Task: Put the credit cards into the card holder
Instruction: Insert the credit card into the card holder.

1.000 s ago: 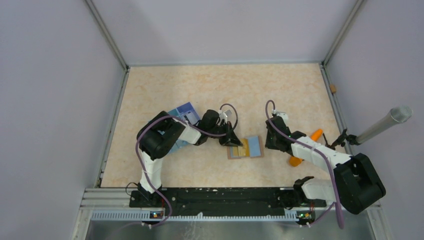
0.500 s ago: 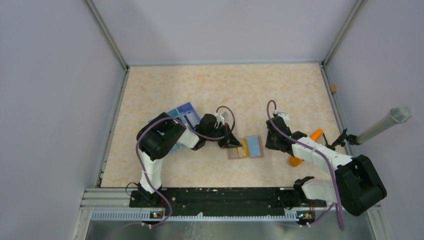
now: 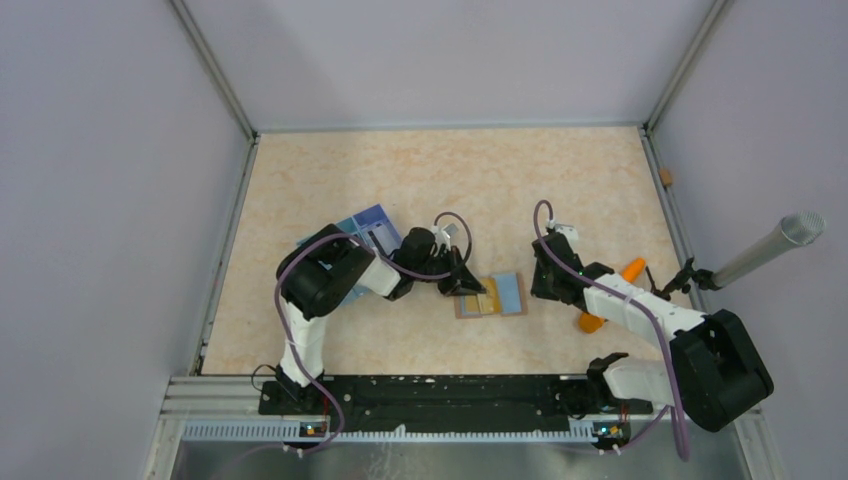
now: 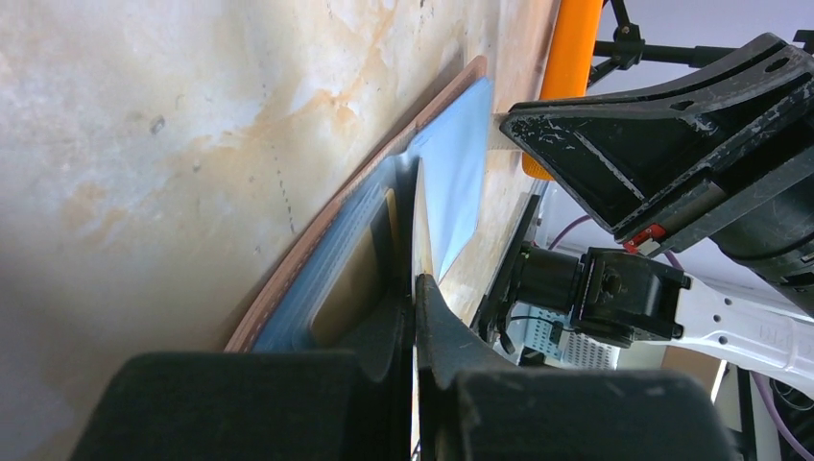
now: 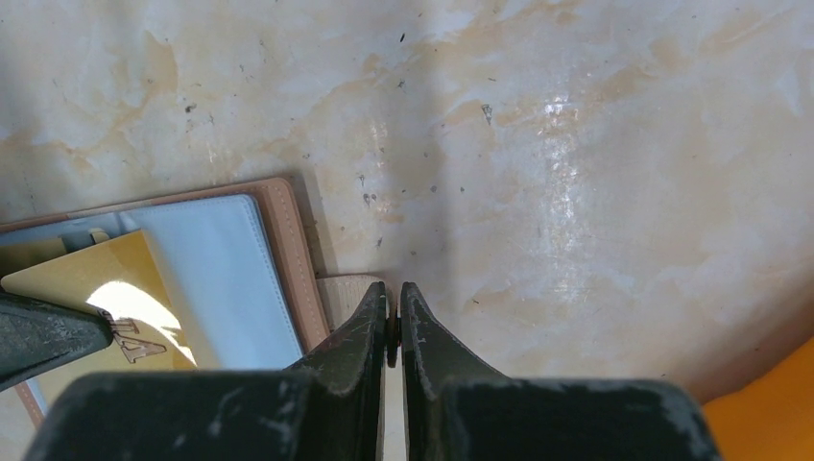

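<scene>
The brown card holder [image 3: 461, 312] lies open on the table between both arms. A yellow-gold credit card [image 3: 487, 298] sits tilted over its left half. My left gripper [image 3: 467, 285] is shut on that card's edge, and the card shows as a thin line between the jaws [image 4: 415, 283]. A light blue surface [image 5: 221, 279] covers the holder's right half; I cannot tell if it is a card or lining. My right gripper [image 5: 395, 293] is shut on the holder's beige tab [image 5: 341, 293] at the holder's right edge [image 5: 288, 250].
A blue box with compartments [image 3: 365, 228] lies behind the left arm. An orange carrot-shaped object [image 3: 632, 268] rests beside the right arm. A grey metal tube [image 3: 770, 250] juts in from the right wall. Grey walls close in the table.
The left wrist has shifted very slightly beside the holder. The card, the holder and the right arm have stayed put.
</scene>
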Controlling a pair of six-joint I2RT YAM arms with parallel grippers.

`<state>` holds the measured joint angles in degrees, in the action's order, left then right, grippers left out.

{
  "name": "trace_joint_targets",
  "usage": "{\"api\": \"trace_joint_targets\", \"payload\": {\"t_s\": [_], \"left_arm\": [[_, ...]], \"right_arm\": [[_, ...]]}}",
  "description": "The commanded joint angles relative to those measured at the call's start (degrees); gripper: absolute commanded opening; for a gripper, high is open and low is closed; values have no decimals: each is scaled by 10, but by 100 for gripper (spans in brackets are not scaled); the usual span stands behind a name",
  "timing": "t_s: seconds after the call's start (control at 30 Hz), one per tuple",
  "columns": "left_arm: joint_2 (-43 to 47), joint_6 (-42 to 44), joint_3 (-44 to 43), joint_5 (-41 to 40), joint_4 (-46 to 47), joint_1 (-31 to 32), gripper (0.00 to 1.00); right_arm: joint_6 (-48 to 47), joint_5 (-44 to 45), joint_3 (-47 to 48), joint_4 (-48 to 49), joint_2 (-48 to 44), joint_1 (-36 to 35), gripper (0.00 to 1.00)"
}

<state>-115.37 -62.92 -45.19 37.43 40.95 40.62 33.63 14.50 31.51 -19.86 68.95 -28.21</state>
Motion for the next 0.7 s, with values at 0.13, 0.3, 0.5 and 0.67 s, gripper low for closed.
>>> {"api": "trace_joint_targets", "payload": {"t_s": [0.13,0.3,0.5,0.67], "left_arm": [[-41,14,-18,-8,-22,15,0],[-54,7,-33,-13,2,20,0],[-50,16,-55,-35,-22,26,3],[-19,52,-66,-65,-104,26,27]], "right_arm": [[6,4,7,-1,-12,5,0],[6,-3,7,2,-13,5,0],[5,-4,9,2,-13,5,0],[5,8,10,-5,-17,5,0]]}}
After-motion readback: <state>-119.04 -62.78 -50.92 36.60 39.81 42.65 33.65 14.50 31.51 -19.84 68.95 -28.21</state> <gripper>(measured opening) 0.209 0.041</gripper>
